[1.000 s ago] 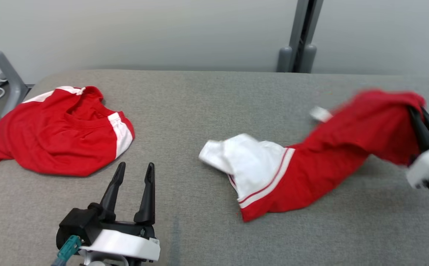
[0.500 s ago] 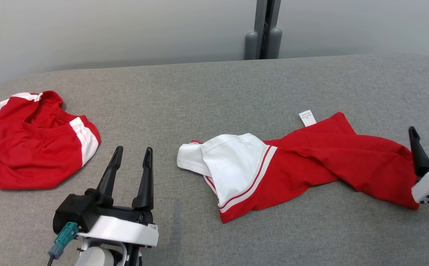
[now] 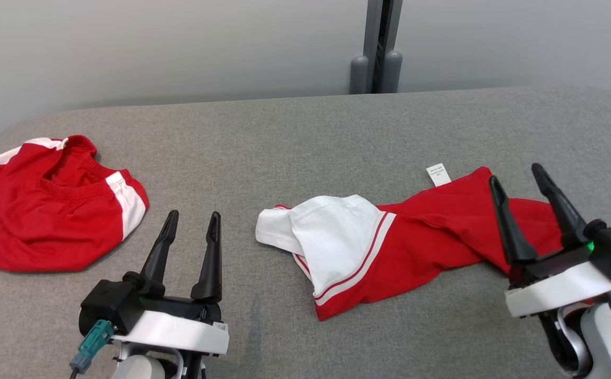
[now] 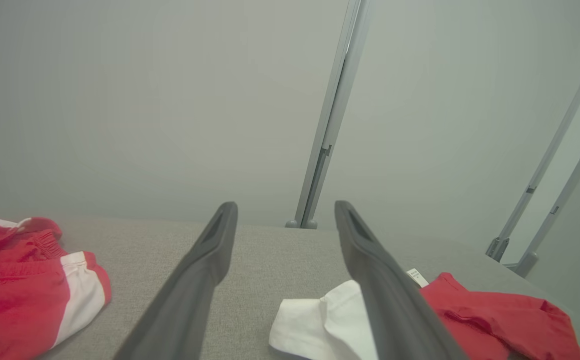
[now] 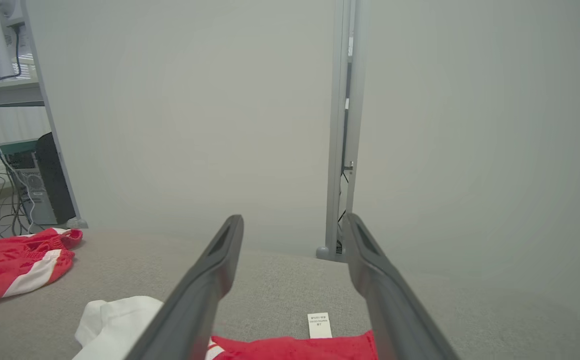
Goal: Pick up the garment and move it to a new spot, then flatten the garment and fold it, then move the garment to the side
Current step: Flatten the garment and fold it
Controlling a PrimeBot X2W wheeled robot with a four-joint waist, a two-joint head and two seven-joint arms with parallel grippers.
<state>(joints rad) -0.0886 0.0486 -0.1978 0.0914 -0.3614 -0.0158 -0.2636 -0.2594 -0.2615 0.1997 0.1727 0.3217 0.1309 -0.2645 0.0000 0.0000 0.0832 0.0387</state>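
The garment (image 3: 431, 237), red with a white sleeve end and a small white label, lies crumpled and stretched out on the grey table (image 3: 305, 137), right of centre. My right gripper (image 3: 514, 173) stands open over its right end, nothing between the fingers. The right wrist view looks along the right gripper (image 5: 293, 217) at the garment's red edge (image 5: 294, 347) just below. My left gripper (image 3: 194, 214) is open and empty near the front edge, left of the garment. In the left wrist view the left gripper (image 4: 285, 205) has the garment (image 4: 489, 320) at lower right.
A second red garment with white stripes (image 3: 47, 210) lies bunched at the table's left end, also the second garment (image 4: 15, 280) in the left wrist view. A grey post (image 3: 376, 47) stands behind the table against a pale wall. Cables and equipment (image 5: 15, 165) sit beyond the left end.
My right gripper has opened and let go of the garment, which dropped flat onto the table. The gripper then came inward over its right end. The head camera shifted too.
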